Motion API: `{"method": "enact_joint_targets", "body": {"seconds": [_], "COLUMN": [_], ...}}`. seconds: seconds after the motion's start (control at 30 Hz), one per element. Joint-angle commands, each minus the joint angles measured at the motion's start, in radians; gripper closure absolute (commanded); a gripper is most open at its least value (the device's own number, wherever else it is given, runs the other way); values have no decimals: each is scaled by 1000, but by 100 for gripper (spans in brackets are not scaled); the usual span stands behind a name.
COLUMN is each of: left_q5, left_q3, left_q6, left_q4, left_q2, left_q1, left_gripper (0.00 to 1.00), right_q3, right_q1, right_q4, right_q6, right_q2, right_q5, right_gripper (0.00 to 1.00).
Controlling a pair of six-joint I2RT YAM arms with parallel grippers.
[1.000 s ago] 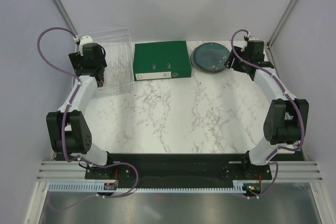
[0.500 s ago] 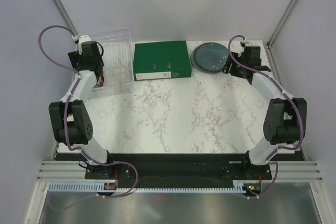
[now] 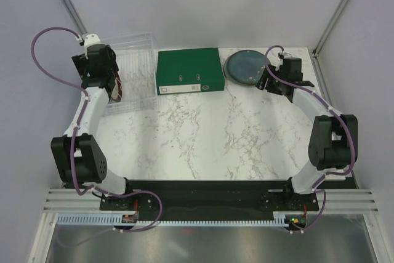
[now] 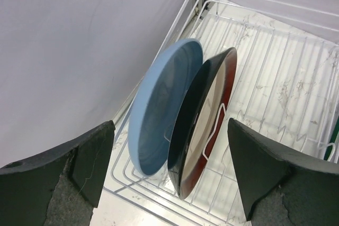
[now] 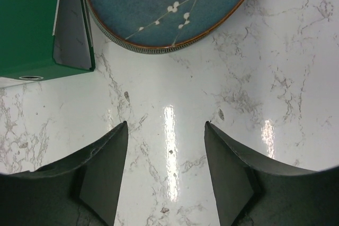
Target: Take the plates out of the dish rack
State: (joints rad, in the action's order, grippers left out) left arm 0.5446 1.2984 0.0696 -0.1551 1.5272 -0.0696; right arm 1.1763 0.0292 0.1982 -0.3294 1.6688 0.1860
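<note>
The white wire dish rack [image 3: 136, 72] stands at the back left. In the left wrist view the rack [image 4: 275, 72] holds two plates on edge: a light blue plate [image 4: 153, 115] and a reddish-brown plate with a cream centre [image 4: 212, 115] leaning against it. My left gripper [image 4: 170, 128] is open above them, one finger on each side, touching neither; it also shows in the top view [image 3: 114, 85]. A dark grey-blue plate with a white blossom pattern [image 5: 159, 3] lies flat on the table at the back right [image 3: 246, 67]. My right gripper [image 5: 166, 128] is open and empty over bare marble just near of it [image 3: 265, 82].
A green binder [image 3: 189, 71] lies between the rack and the flat plate; its corner shows in the right wrist view [image 5: 32, 19]. A ribbed grey rim [image 5: 132, 47] shows under the flat plate's near edge. The white enclosure wall [image 4: 63, 51] runs close along the rack's left side.
My left wrist has swung back and to the left over the rack's end. My right gripper has drawn a little left and nearer, off the flat plate.
</note>
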Motion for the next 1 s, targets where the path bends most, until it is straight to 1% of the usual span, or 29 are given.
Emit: {"method": "enact_joint_targets", "body": {"seconds": [0.0, 0.43, 0.53, 0.63, 0.77, 0.8, 0.83, 0.9, 0.93, 0.97], "left_q5": [-3, -34, -31, -9, 23, 35, 35, 43, 51, 61], "left_q3": [1, 30, 44, 67, 91, 91, 90, 87, 82, 79], "left_q6": [-11, 13, 12, 3, -7, -5, -11, -13, -23, -31], "left_q4": [26, 20, 20, 25, 35, 46, 57, 63, 83, 89], "left_q2": [-10, 108, 139, 178, 229, 234, 240, 241, 240, 241], "left_q1": [2, 2, 2, 2, 2, 4, 4, 4, 4, 2], "left_gripper": [6, 8, 10, 14, 23, 29, 40, 55, 65, 69], "right_q3": [0, -17, -20, -20, -26, -26, -29, -33, -35, -38], "right_q1": [6, 8, 9, 8, 8, 8, 8, 8, 8, 8], "right_q4": [-45, -66, -68, -68, -69, -68, -68, -68, -68, -68], "right_q6": [-10, -14, -11, -8, -3, -3, -2, -2, -2, 0], "right_q2": [-20, 0, 9, 14, 17, 17, 17, 14, 11, 9], "right_q5": [18, 21, 21, 21, 23, 23, 23, 23, 23, 24], "right_gripper": [33, 33, 33, 34, 34, 34, 34, 34, 34, 34]}}
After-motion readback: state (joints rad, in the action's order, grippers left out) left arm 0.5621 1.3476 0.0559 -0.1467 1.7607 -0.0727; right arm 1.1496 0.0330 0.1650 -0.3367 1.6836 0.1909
